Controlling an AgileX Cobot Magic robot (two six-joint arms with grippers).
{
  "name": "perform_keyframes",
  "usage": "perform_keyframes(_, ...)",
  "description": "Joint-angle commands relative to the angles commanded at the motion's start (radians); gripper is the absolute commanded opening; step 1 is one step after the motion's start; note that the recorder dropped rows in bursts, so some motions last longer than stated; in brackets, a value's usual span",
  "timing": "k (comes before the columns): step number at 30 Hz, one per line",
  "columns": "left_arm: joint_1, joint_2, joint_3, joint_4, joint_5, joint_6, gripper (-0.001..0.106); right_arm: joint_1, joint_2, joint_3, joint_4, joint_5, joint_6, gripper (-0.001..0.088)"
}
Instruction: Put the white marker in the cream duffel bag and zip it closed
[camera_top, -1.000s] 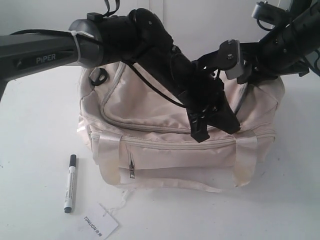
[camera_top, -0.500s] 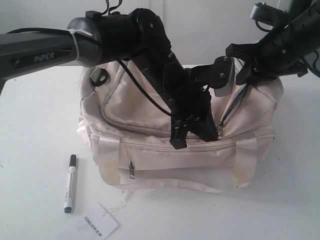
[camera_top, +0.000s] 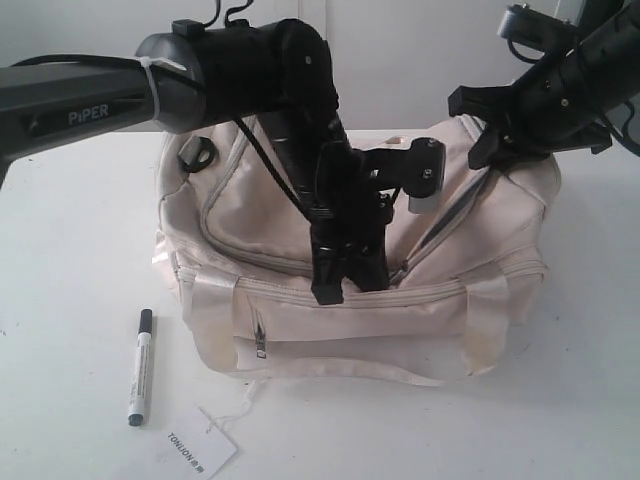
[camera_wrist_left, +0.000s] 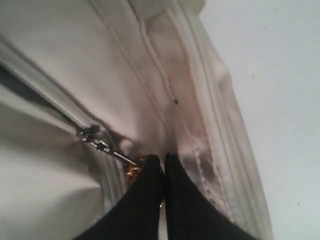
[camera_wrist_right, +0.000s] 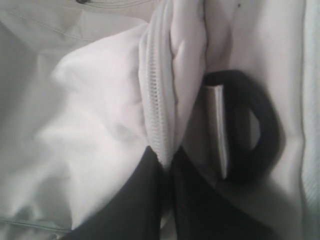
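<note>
The cream duffel bag (camera_top: 330, 330) sits mid-table, and its curved top zip gapes dark (camera_top: 440, 225) on the right side. My left gripper (camera_top: 340, 290) (camera_wrist_left: 162, 160) is over the bag's front top edge, shut on the zip pull (camera_wrist_left: 102, 146), whose gold tab shows at the fingertips. At the bag's right end my right gripper (camera_top: 490, 150) (camera_wrist_right: 166, 157) is shut on the fabric zip edge (camera_wrist_right: 157, 120), beside a black end ring (camera_wrist_right: 250, 130). The white marker (camera_top: 140, 366) with its black cap lies on the table left of the bag's front, apart from both grippers.
A white paper tag printed "TONLION" (camera_top: 195, 443) lies near the front edge, tied to the bag by a thread. Another black ring (camera_top: 195, 153) sits on the bag's left end. The left arm (camera_top: 230, 70) spans above the bag. The table (camera_top: 70, 250) is white.
My left gripper has slid left along the bag's front edge with the zip pull, and the zip gap behind it has lengthened. The right gripper has kept hold of the right end.
</note>
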Motion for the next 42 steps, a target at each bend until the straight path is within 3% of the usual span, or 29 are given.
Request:
perform_keyframes(11,0.0,-0.012,0.0,0.113,0.034,-0.175,0.0,0.0,0.0,0.0,-0.008,-0.002,0.0,0.0)
perform_keyframes(26,0.0,-0.132,0.0,0.315,0.034,-0.392,0.0,-0.004,0.0,0.0,-0.089,0.016,0.027,0.0)
perform_keyframes(27,0.0,-0.143,0.0,0.333,0.034,-0.464,0.0,-0.012,0.0,0.0,-0.089,0.022,0.036,0.0)
perform_keyframes(31,0.0,-0.174,0.0,0.333,0.034,-0.552,0.0,-0.062,0.0,0.0,-0.089,0.026,0.048,0.0)
perform_keyframes(42,0.004,-0.179,0.0,0.409,0.034,-0.584,0.0,-0.111,0.0,0.0,-0.084,0.031,0.046,0.0)
